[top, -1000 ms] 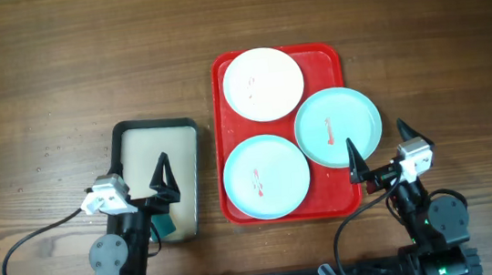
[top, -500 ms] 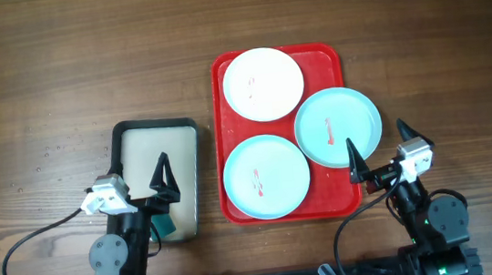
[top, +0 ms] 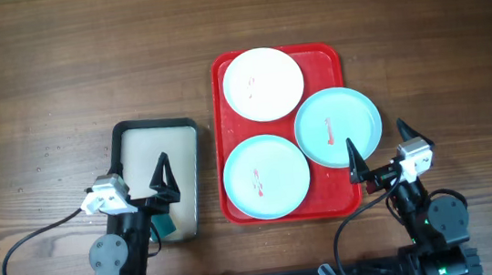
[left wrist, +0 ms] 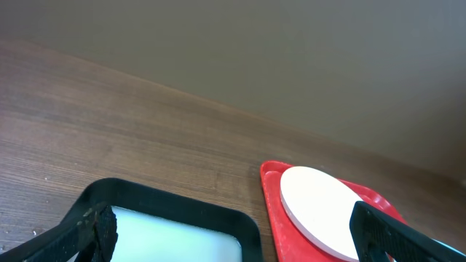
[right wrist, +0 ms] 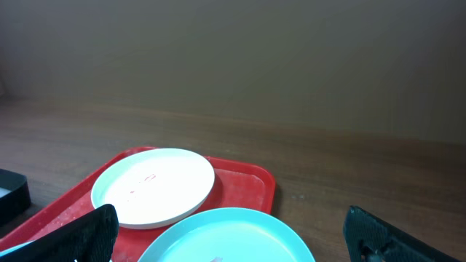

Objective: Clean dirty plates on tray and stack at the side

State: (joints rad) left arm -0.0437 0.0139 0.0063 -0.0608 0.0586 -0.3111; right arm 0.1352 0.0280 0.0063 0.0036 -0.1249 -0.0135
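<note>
your left jaws and right jaws both stand wide open and hold nothing, high above the near edge of the brown, grainy wood surface (top: 55,66). the shiny red tray (top: 322,56), with round corners and a raised rim, holds three round, smooth plates: the white plate (top: 263,83) far, one mint plate (top: 266,177) near, and the other mint plate (top: 337,127) poking over the right rim, just beside your right jaws. your left jaws hang over the small black-rimmed cream tray (top: 120,160), and wide wood spreads beyond both trays.
</note>
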